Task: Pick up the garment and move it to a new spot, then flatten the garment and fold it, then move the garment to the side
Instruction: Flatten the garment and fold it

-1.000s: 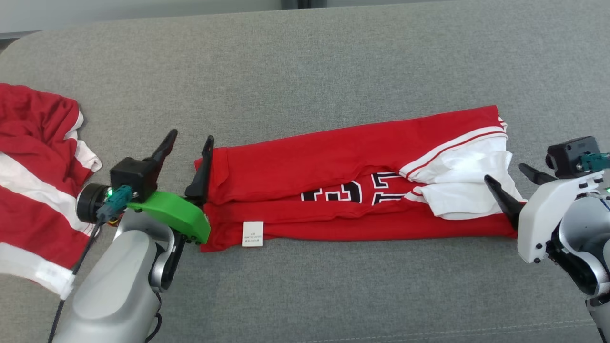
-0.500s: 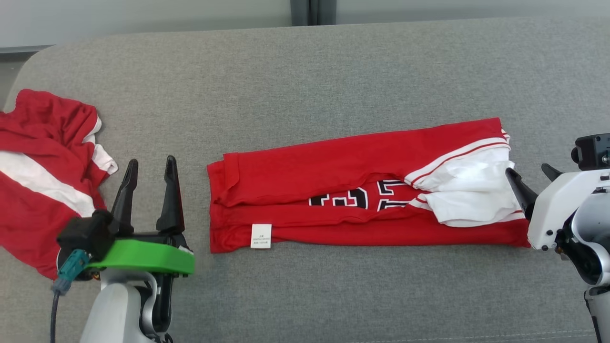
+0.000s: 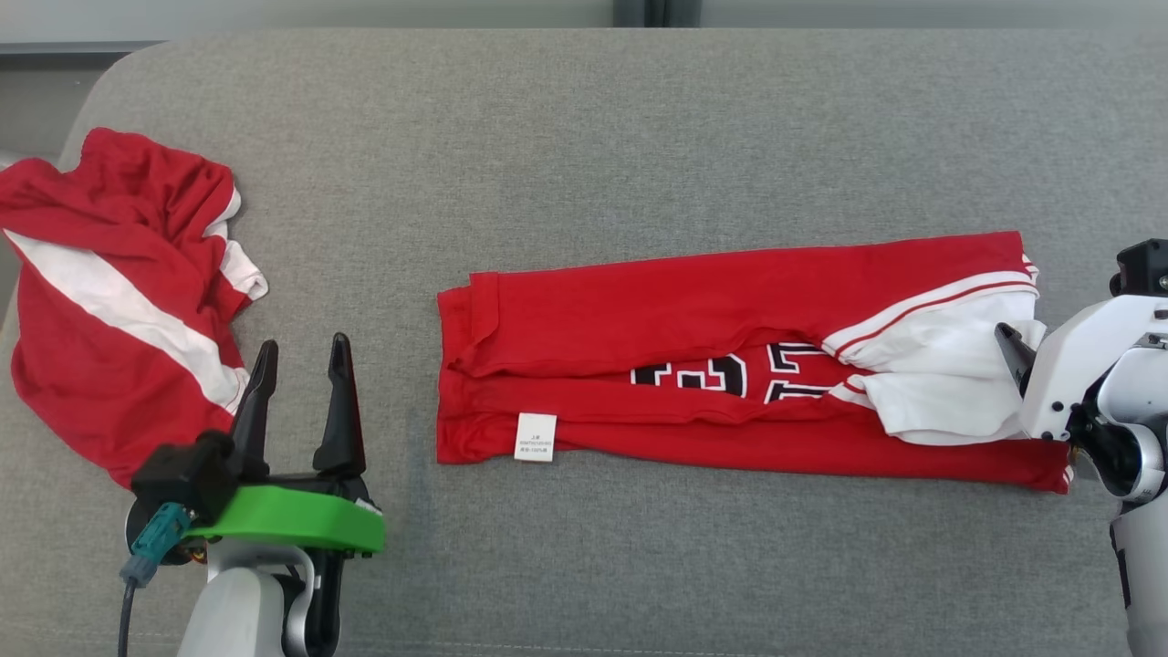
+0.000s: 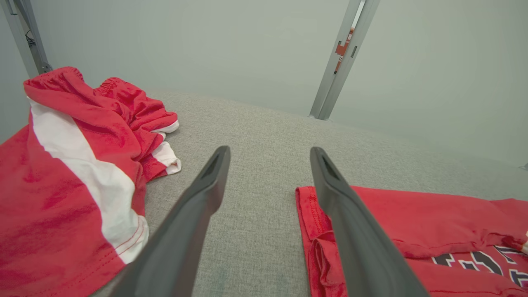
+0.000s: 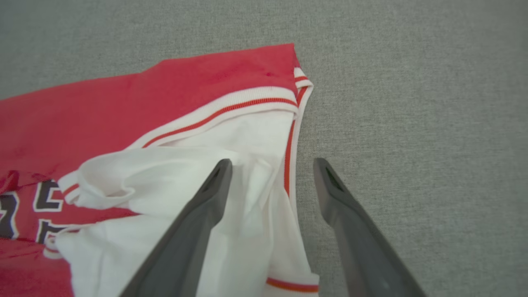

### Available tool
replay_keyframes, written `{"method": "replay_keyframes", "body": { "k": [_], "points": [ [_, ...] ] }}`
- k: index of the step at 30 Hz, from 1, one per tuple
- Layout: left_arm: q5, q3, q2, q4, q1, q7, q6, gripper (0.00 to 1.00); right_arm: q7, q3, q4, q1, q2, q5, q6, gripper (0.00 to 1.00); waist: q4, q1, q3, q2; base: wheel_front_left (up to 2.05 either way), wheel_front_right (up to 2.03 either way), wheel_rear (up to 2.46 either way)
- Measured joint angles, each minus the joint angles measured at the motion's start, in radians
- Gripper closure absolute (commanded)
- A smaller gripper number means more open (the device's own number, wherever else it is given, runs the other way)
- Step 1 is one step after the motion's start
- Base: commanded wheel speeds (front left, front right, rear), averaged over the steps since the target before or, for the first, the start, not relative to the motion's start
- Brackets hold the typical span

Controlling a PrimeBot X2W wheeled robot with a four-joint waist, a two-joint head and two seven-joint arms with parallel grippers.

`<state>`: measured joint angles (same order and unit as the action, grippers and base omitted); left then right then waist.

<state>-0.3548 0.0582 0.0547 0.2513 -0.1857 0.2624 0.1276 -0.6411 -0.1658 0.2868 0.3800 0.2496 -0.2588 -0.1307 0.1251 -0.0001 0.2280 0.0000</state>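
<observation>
The garment [image 3: 684,319] is a red jersey with black-and-white numbers and white trim, lying folded into a long band across the grey cushion [image 3: 584,137]. My left gripper [image 3: 304,344] stands open a short way left of the garment's left edge, touching nothing. From the left wrist, the left gripper [image 4: 269,149] points over bare cushion, with the garment [image 4: 433,218] to its right. My right gripper [image 3: 1015,351] is at the garment's white right end. In the right wrist view the right gripper [image 5: 272,161] is open, straddling the edge of the garment [image 5: 185,165].
A second red cloth with a white stripe [image 3: 119,301] lies crumpled at the cushion's left end, close to my left gripper; it appears as the crumpled cloth [image 4: 74,165] in the left wrist view. Bare cushion lies in front of and behind the folded band. A pale wall with a metal post [image 4: 338,62] stands behind.
The camera has shifted, so the whole picture slid. My left gripper has drawn back from the garment's left edge toward me and now stands apart from it. The garment lies as before.
</observation>
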Motion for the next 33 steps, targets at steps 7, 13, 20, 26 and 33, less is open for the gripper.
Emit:
{"method": "replay_keyframes", "body": {
  "k": [7, 13, 20, 26, 33],
  "points": [
    [0.002, 0.03, 0.004, 0.042, -0.073, 0.0, 0.001, 0.0, -0.028, -0.046, 0.114, 0.037, -0.021, 0.034, 0.0, 0.0, 0.026, 0.0, 0.021, 0.0, 0.0, 0.0, 0.0],
    [-0.002, 0.047, 0.012, 0.057, -0.116, 0.0, 0.001, 0.0, -0.041, -0.053, 0.174, 0.075, -0.042, 0.033, 0.0, 0.73, 0.028, 0.0, 0.038, 0.0, 0.0, 0.0, 0.0],
    [-0.013, 0.05, 0.021, 0.075, -0.119, 0.0, 0.001, 0.0, 0.011, -0.041, 0.192, 0.087, -0.049, 0.035, -0.002, 1.0, 0.008, 0.0, 0.041, 0.0, 0.0, 0.0, 0.0],
    [-0.014, 0.035, 0.028, 0.08, -0.118, 0.0, 0.001, 0.0, 0.071, -0.11, 0.174, 0.089, -0.011, 0.067, -0.002, 1.0, -0.017, 0.0, 0.029, 0.0, 0.0, 0.0, 0.0],
    [-0.014, 0.023, 0.025, 0.085, -0.115, 0.0, 0.001, 0.0, 0.096, -0.21, 0.118, 0.069, 0.072, 0.176, -0.001, 1.0, -0.046, 0.0, 0.001, 0.0, 0.0, 0.0, 0.0]
  ]
}}
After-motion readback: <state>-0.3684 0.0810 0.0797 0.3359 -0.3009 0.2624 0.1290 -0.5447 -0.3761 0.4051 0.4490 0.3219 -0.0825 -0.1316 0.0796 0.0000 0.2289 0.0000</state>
